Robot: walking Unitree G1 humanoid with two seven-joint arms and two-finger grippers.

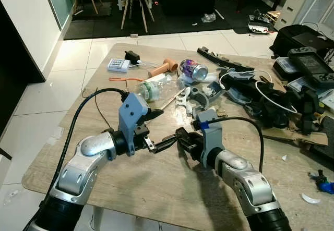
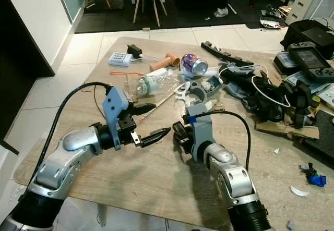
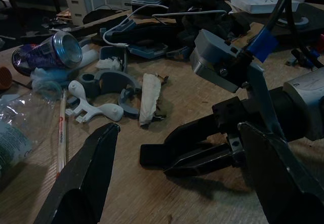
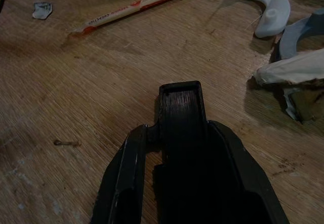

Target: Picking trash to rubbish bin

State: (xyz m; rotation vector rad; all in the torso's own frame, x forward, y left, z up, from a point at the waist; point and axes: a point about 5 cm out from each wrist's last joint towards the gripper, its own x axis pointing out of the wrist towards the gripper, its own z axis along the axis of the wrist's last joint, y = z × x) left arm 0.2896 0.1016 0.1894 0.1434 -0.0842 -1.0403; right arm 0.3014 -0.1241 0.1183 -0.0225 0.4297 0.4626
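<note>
Nearest the camera, 2 silver arms with ribbed black cuffs reach in over the near edge of a pale wood-grain table point(image 1: 156, 189), their black cables looping back over the boards. The left gripper point(image 1: 156, 129) sits near the middle of the table with its 2 long black fingers spread, 1 pointing far-right and 1 lower. The right gripper point(image 1: 190, 148) points left toward it, its tapered fingers closed on a black rectangular object; the tips of the 2 grippers are just beside each other above bare wood.

The trash lies further back, toward the far middle of the table. A crumpled clear plastic bottle point(image 1: 154, 90) with a greenish label lies on its side just beyond the left gripper. To its right rests a dented purple drink can point(image 1: 192, 70), its shiny round end facing the camera. Between them, a thin paper-wrapped stick point(image 4: 139, 5) with red printing lies diagonally. Nearby are a smooth white plastic bracket point(image 3: 96, 107), curved grey plastic clamps point(image 3: 114, 80) and a crumpled white wrapper point(image 3: 150, 96).

Further left at the far edge sit a small white box point(image 1: 118, 64), a black plug and a tan cylinder point(image 1: 163, 67). The right side of the table carries a tangle of black gear point(image 1: 271, 103) with a white cable, on flattened cardboard. Glossy white tiles point(image 1: 36, 132) surround the table.
</note>
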